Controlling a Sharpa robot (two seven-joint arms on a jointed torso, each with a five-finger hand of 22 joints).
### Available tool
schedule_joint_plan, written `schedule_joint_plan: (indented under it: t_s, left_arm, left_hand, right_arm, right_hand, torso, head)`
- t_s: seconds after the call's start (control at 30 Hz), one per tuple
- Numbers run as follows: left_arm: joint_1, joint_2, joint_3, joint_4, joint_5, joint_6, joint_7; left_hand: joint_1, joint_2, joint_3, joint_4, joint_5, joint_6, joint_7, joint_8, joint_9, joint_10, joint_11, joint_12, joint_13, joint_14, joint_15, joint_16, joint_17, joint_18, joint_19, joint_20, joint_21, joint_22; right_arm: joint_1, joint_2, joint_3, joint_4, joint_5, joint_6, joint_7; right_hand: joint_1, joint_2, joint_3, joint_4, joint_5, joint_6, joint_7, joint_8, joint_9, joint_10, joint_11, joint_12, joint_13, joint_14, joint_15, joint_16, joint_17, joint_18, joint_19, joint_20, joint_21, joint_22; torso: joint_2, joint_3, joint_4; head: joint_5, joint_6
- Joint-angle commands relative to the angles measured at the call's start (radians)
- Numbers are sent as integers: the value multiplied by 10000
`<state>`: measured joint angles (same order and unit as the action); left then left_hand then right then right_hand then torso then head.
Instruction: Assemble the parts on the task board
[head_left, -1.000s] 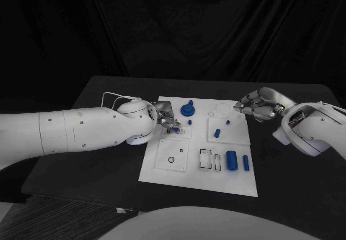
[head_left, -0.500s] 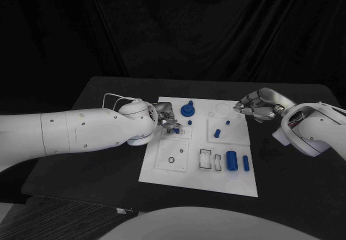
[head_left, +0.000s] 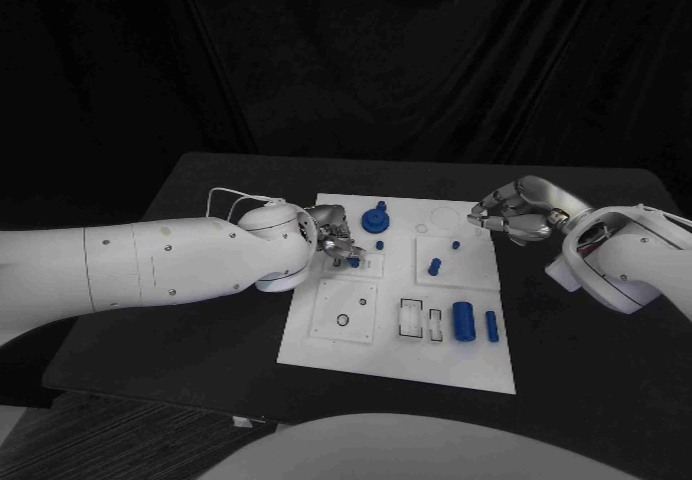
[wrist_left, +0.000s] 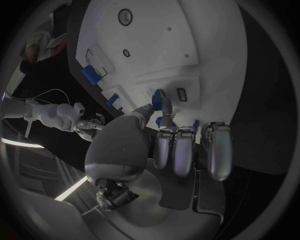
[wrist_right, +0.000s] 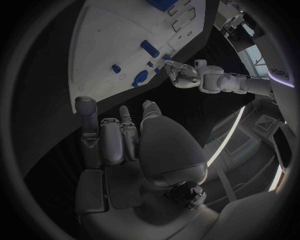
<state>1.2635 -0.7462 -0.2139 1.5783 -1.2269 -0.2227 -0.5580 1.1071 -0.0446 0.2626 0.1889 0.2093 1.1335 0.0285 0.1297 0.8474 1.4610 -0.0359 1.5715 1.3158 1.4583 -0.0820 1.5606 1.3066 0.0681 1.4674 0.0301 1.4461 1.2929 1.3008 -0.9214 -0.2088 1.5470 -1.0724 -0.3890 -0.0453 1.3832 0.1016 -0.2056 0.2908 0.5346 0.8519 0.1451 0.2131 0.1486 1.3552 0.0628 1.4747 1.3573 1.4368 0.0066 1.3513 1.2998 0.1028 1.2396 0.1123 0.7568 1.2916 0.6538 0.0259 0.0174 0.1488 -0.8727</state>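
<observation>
my left hand (head_left: 333, 243) pinches a small blue part (wrist_left: 157, 100) between thumb and a finger, right over the slots at the left middle of the task board (head_left: 397, 350), long axis about upright, slot just below it. my right hand (head_left: 512, 213) hovers at the board's far right edge, fingers curled in on nothing, well apart from that spot, so the left does this one. on the board i count 1 tall blue knob (head_left: 376, 217), 1 fat cylinder (head_left: 463, 321), 1 slim one (head_left: 492, 326) and 3 small pegs.
</observation>
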Motion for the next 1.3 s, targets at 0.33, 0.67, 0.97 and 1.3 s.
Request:
schedule_joint_plan:
  t_s: [0.33, 0.67, 0.97, 1.3]
  left_arm:
    - [-24, 12, 7, 2, 62, 112, 103]
    - [-27, -17, 7, 9, 62, 217, 96]
    - [-29, -14, 7, 24, 62, 331, 104]
    - [-31, -7, 7, 2, 62, 510, 112]
  left_hand:
    - [-212, -4, -395, 351, -578, 115, 25, 64, 249, 1098, -17, -7, 2550, 1125, -47, 102, 2641, -379, 495, -52, -86, 2378]
    - [-246, -16, -534, 437, -732, 123, 34, 60, 258, 1098, -8, -7, 2550, 1125, -39, 102, 2641, -376, 490, -44, -101, 2374]
    - [-310, 15, -695, 567, -861, 196, 25, 105, 303, 1098, -9, -7, 2550, 1125, -37, 102, 2641, -378, 495, -38, -91, 2378]
    - [-347, 90, -954, 754, -933, 361, -50, 338, 594, 1098, -61, -7, 2550, 1125, -72, 102, 2641, -379, 501, -59, -81, 2381]
  right_arm:
    - [-29, -20, 6, 24, -48, -2, -47]
    - [-31, -16, 6, 14, -48, 12, -56]
    - [-35, -1, 6, 3, -48, 29, -69]
    - [-38, 5, 6, -22, -48, 36, -79]
  right_hand:
    - [261, 164, -58, -65, 289, -59, -6, 48, -116, -159, 42, -367, 551, -66, -30, -101, 735, 454, -71, -19, -207, 786]
    - [269, 160, -55, -67, 299, -65, -5, 44, -119, -155, 41, -364, 554, -66, -29, -98, 736, 456, -76, -18, -223, 784]
    - [279, 159, -50, -68, 310, -72, -5, 40, -121, -166, 40, -370, 546, -66, -29, -95, 737, 457, -78, -17, -229, 784]
    - [301, 164, -36, -72, 329, -80, -5, 35, -125, -155, 37, -362, 553, -70, -29, -96, 734, 459, -80, -17, -239, 784]
  torso:
    - [-5, 9, -2]
    - [-2, 2, -2]
    - [-6, 7, -1]
    - [-3, 4, -4]
  head:
    - [21, 1]
    - [41, 1]
    - [61, 1]
    - [75, 1]
